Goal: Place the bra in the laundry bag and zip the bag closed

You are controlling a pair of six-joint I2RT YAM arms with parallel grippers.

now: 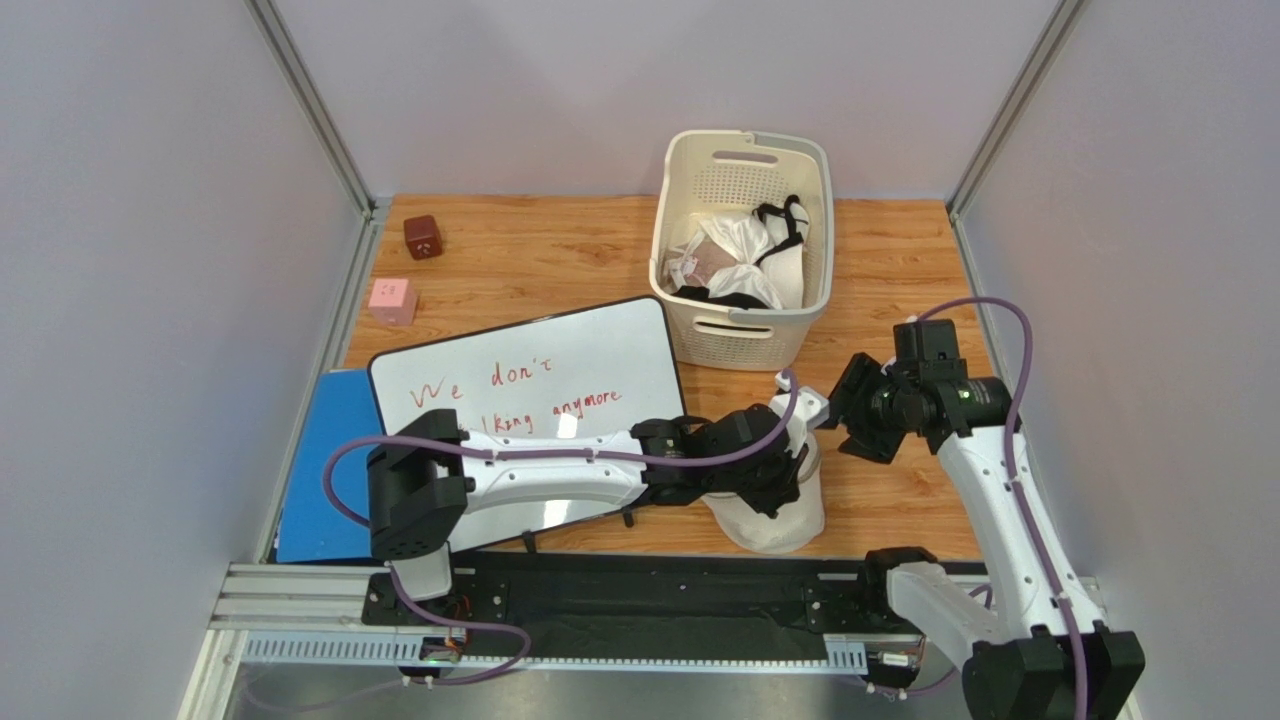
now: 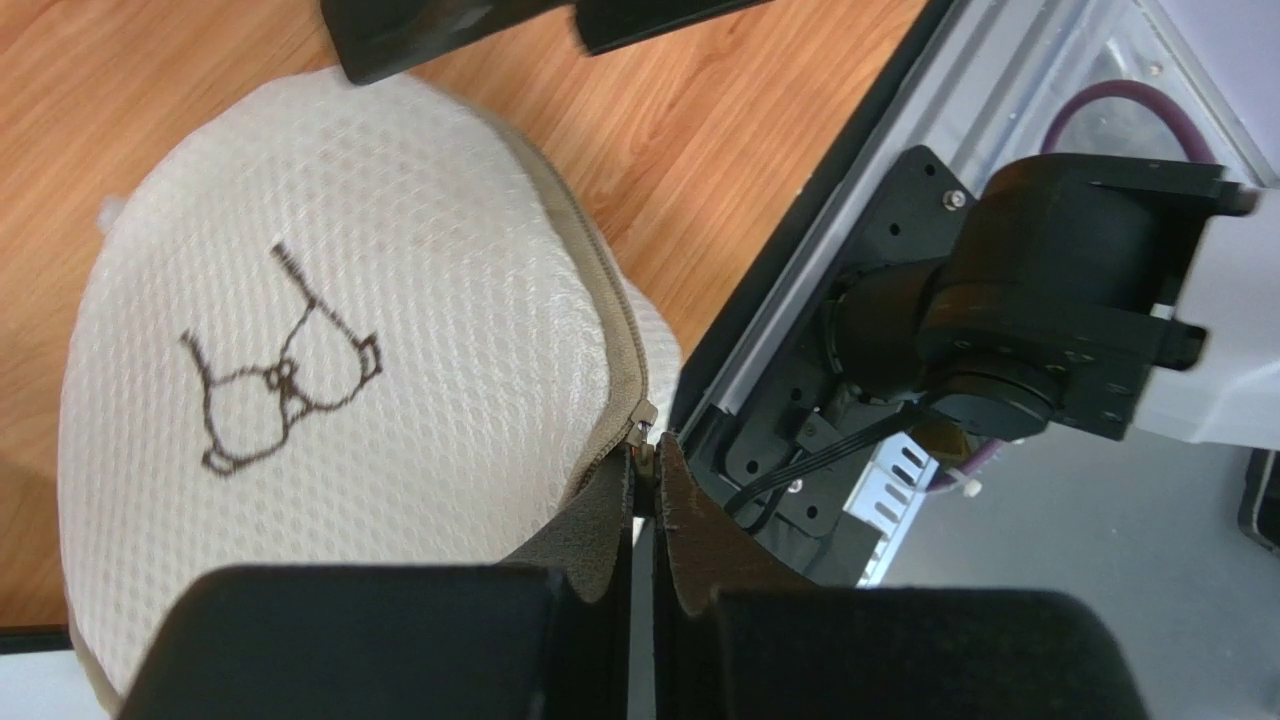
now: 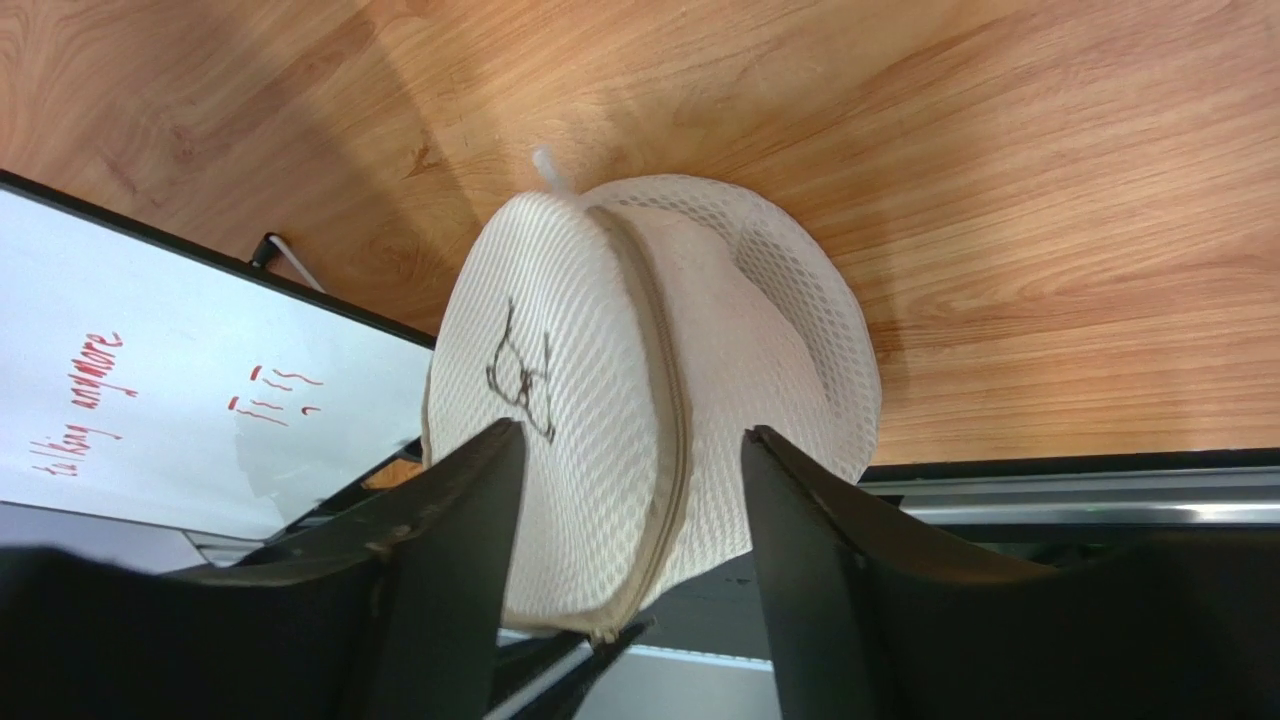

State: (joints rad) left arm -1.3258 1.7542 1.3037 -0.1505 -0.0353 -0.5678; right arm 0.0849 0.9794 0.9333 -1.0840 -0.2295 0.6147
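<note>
1. Laundry bag: round cream mesh, dark bra sketch, tan zipper rim; lower centre of top view, on surface.
2. Left tool pinched on zipper pull.
3. Right tool wide, clear of bag.

Bright, even light washing over everything, soft shadows pooling around the laundry bag on the wooden table, whiteboard glowing with small spots of glare, nearest edges softening in wrist views.

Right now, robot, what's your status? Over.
Left gripper shut on zipper. Right gripper open, off bag. Bag looks zipped. Whiteboard beside it.
</note>
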